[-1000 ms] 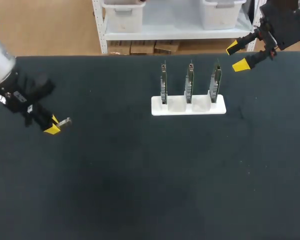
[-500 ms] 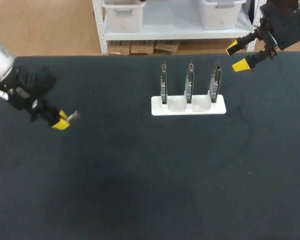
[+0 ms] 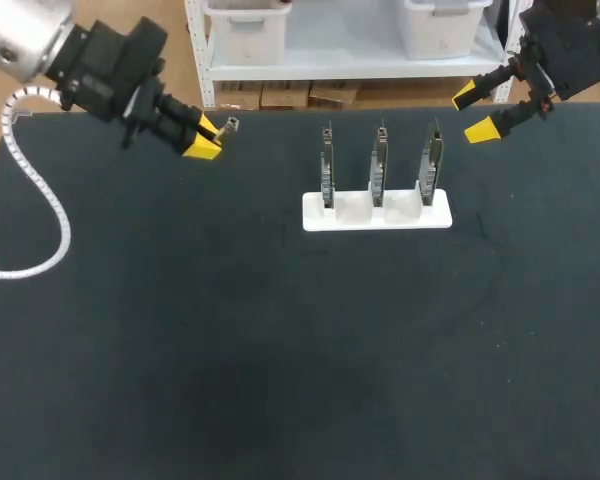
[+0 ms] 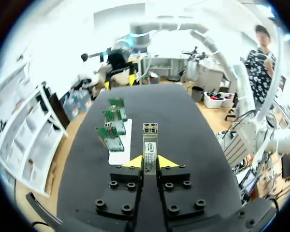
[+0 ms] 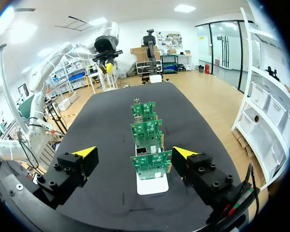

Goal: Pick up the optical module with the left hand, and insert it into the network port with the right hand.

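**Ref. landmark: board stand (image 3: 377, 212), white, w/ three upright boards (image 3: 379, 160).**

**Status**
- L gripper (image 3: 205, 137): fingers narrow, clamped on the optical module (image 3: 226, 125). The wrist view shows the module (image 4: 150, 145) pinched at its rear end between the yellow tips of the L gripper (image 4: 150, 162). Most of the body sticks out ahead of them.
- Module pos.: well apart from the stand on the L-arm side, toward the stand's far edge, and clear of the table (image 3: 280, 380).
- R gripper (image 3: 473, 113): fingers wide, nothing held. It sits off the stand's R-arm end, past the far edge. Its wrist view looks down the row of boards (image 5: 151, 165) from between the tips of the R gripper (image 5: 134, 152).

**Step in hand (judged): L-to-R handover**
1. Bring the module toward the stand's R-arm side, keeping it above board height to avoid a snag.
2. Present the free end to the R gripper, long axis level.
3. R should grip mid-body and leave the plug end exposed for insertion.
4. Open L only once R is fully pinched, or the module may drop.
5. Check there is no twist in the grip. Port location on the boards can't be made out here, so confirm it via the R wrist view before approach.
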